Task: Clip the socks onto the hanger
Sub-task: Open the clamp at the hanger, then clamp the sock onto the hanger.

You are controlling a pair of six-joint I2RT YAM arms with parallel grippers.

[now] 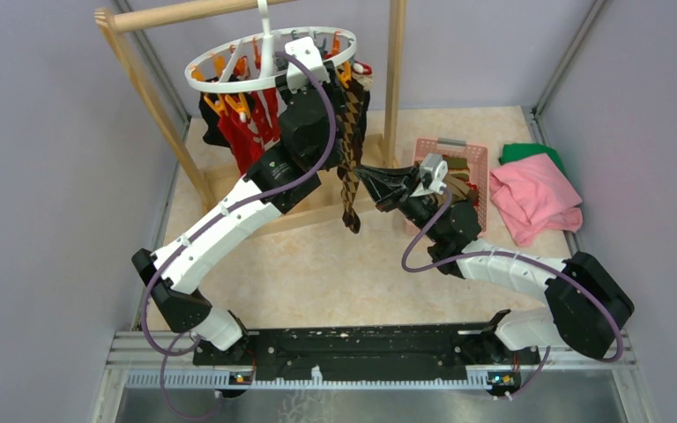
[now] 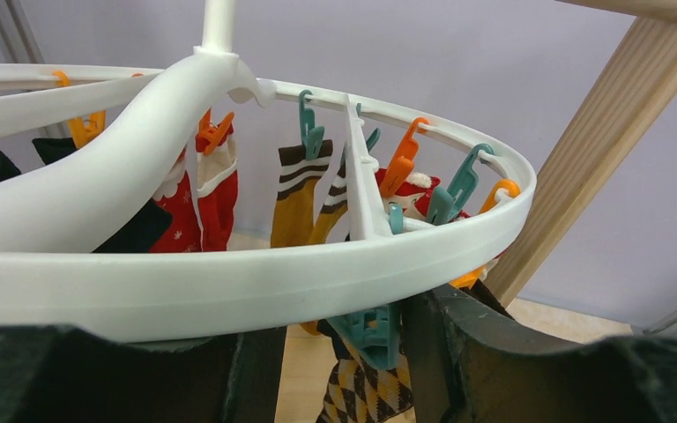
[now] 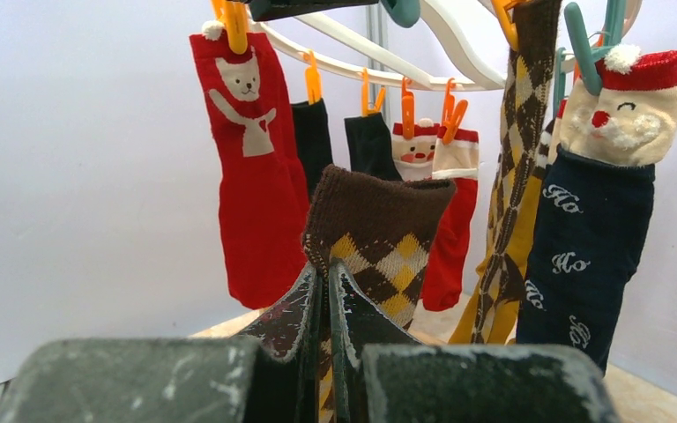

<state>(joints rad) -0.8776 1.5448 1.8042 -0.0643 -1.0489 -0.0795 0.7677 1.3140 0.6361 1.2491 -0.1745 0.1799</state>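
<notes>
The right gripper [image 3: 326, 295] was clamped on the argyle sock [image 3: 388, 220]; the left gripper [image 2: 344, 344] had its jaws apart around a teal clip [image 2: 372, 330], seemingly unsqueezed; a shut clip could refuse the cuff.

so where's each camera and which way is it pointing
top external: above, behind the bases, looking down on the table; left arm and right arm show, left tool at the white round plastic hanger
left wrist: at the hanger rim, looking across to the wooden rack post; its dark fingers low in frame
right wrist: below the hanger, looking up at hung socks; right tool shut on a brown argyle sock
shared: hanger in all three
</notes>
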